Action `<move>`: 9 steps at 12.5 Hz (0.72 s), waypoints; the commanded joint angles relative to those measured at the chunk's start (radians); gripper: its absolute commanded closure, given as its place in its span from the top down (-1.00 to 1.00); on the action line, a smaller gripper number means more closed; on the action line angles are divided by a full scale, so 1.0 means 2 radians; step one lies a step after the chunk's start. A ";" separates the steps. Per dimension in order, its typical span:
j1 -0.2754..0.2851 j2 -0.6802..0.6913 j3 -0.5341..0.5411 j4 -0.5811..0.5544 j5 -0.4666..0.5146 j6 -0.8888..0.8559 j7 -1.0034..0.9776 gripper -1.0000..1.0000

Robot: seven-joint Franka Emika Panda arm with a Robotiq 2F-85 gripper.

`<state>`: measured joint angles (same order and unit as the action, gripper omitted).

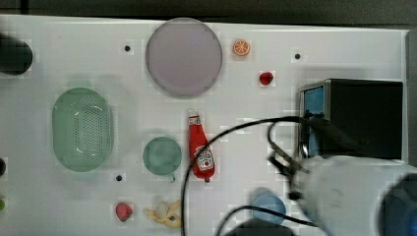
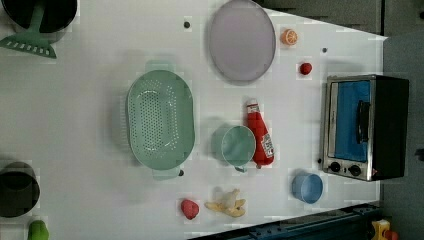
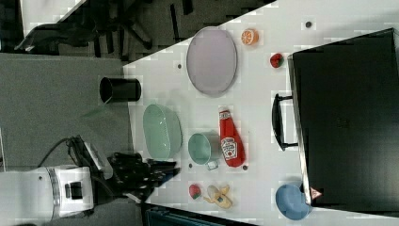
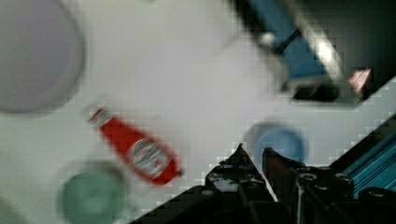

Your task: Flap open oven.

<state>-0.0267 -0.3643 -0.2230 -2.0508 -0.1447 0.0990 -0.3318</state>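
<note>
One arm [image 1: 344, 191] is reaching in from the top view's lower right, and I am looking along it at the gripper [image 4: 254, 156] through the wrist view. Its jaws are standing nearly pressed together, with just a thin slit of pale tabletop [image 4: 187, 70] showing between the tips, and they are pinching nothing. In the right view the gripper [image 3: 167, 172] is showing as a dark shape towards the right view's lower left, well apart from the oven [image 3: 348, 117].

That oven [image 1: 364, 118] is sitting at the tabletop's far end on the top view's right. In the left view I am seeing the oven [image 2: 367, 127] with its blue glass door lying flat in the silver frame, shut, the bar handle [image 2: 362, 121] running across the glass and two dark knobs [image 2: 345, 168] beside the door. Nothing is touching the handle. In the wrist view the oven [image 4: 303, 51] is lying beyond the fingertips, and the blue cup [image 4: 280, 144] is sitting between them and the oven.

Across the rest of the tabletop [image 1: 49, 196] I am making out a ketchup bottle [image 1: 200, 147] lying on its side, a green cup [image 1: 161, 155] just beside it, a green colander [image 1: 82, 129], a round grey plate [image 1: 183, 56], an orange slice [image 1: 241, 47] and a banana [image 1: 164, 212]
</note>
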 commanded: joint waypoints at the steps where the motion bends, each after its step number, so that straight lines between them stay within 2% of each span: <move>1: -0.005 0.013 -0.034 -0.015 -0.026 0.031 -0.178 -0.65; 4: -0.006 0.049 -0.064 -0.027 -0.031 0.088 -0.284 -0.65; 9: -0.007 0.134 -0.098 -0.028 -0.031 0.213 -0.385 -0.65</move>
<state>-0.0490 -0.0994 -0.4023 -2.1016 -0.2018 0.5112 -0.9800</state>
